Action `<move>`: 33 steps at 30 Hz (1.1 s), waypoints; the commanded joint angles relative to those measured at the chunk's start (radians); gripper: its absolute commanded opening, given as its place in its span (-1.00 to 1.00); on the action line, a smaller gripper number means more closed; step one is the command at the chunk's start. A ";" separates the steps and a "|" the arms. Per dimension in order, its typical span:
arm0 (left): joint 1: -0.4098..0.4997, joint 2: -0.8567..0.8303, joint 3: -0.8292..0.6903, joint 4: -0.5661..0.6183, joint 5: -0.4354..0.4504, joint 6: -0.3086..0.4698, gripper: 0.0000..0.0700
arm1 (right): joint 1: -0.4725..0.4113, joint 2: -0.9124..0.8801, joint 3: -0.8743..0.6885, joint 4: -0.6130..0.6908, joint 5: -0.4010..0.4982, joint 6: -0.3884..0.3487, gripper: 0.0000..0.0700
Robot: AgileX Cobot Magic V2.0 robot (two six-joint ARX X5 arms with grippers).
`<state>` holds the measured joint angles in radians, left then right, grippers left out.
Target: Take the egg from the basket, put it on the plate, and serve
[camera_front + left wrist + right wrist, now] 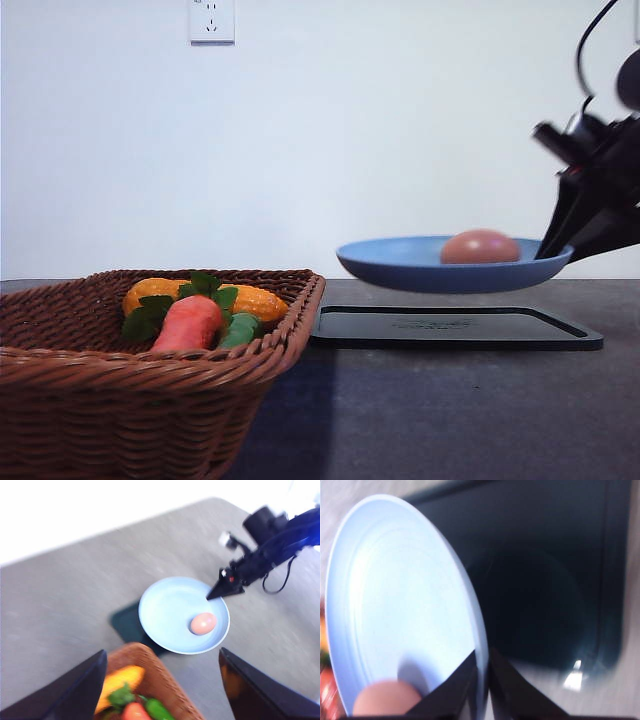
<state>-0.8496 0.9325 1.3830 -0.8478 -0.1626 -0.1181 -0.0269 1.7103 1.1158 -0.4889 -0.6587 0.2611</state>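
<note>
White wall w/ a socket (211,20) behind a dark desk (450,410); the right hand (483,680) is pinched tight on the rim of the blue plate (400,268), held lifted above the black tray (455,328), w/ the egg (480,246) resting in the plate near the gripped edge, basket (150,370) of veg nearby. Left hand (162,690) is spread wide, holding nothing. Plate looks stiff and light but the egg is smooth and prob. rolls easily, so rim hold needs keeping level; no readable writing or brand.
</note>
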 commanded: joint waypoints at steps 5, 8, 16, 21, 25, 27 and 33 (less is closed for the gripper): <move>-0.006 -0.063 0.017 -0.033 -0.091 0.013 0.30 | 0.002 0.194 0.148 0.016 0.007 -0.007 -1.00; -0.006 -0.080 0.017 -0.049 -0.108 0.013 0.30 | 0.002 0.257 0.189 0.019 0.005 -0.007 -1.00; -0.006 -0.075 0.017 -0.080 -0.108 0.012 0.30 | 0.002 0.306 0.208 0.041 0.006 -0.012 -0.75; -0.006 -0.057 0.017 -0.081 -0.108 0.011 0.30 | 0.002 0.305 0.208 0.052 0.005 -0.012 -0.14; -0.006 -0.042 0.017 -0.080 -0.108 0.013 0.30 | -0.008 0.301 0.214 0.056 0.004 -0.011 -0.14; -0.006 -0.032 0.017 -0.079 -0.108 0.013 0.30 | -0.016 0.293 0.227 0.043 0.003 -0.009 -0.14; -0.006 0.017 0.017 -0.067 -0.108 0.028 0.30 | -0.055 0.212 0.248 0.008 0.001 -0.006 -0.14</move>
<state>-0.8486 0.9361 1.3830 -0.9326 -0.2657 -0.1129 -0.0772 1.9392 1.3315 -0.4883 -0.6548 0.2619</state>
